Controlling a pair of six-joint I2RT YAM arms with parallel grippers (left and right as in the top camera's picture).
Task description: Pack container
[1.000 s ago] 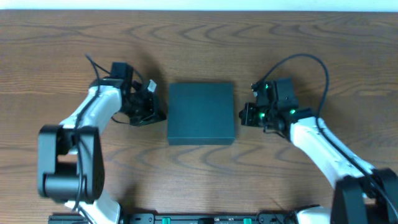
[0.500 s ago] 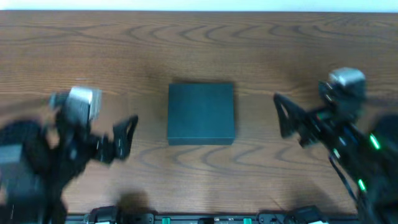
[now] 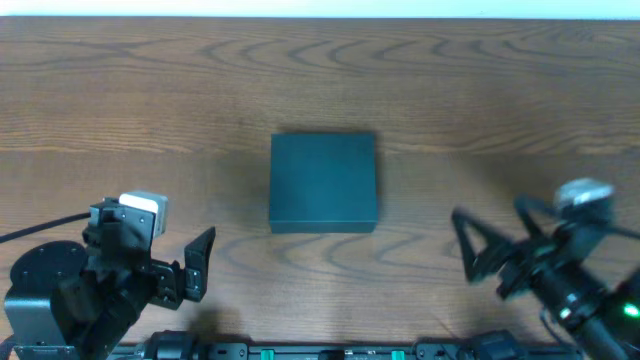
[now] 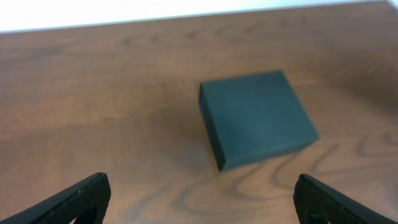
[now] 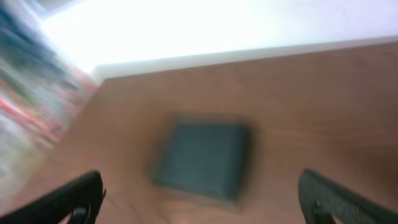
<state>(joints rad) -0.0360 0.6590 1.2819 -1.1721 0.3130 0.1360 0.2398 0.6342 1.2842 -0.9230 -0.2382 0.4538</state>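
Note:
The container (image 3: 323, 184) is a dark teal square box lying shut in the middle of the wooden table. My left gripper (image 3: 186, 270) stands open near the front left edge, well back from the box, with nothing between its fingers. In the left wrist view the container (image 4: 255, 118) lies ahead and a little right, and the gripper (image 4: 202, 202) shows both fingers far apart. My right gripper (image 3: 498, 242) is open near the front right, also clear of the box. The right wrist view is blurred: the container (image 5: 202, 160) sits ahead of the wide-open gripper (image 5: 202, 199).
Bare wood table (image 3: 120, 90) surrounds the box on all sides. The table's far edge (image 4: 186, 18) meets a white background. A blurred colourful mass (image 5: 28, 93) shows beyond the table's left side in the right wrist view.
Both grippers were shut close beside the box's left and right sides. They have pulled back toward the front edge and opened wide. The box has not moved.

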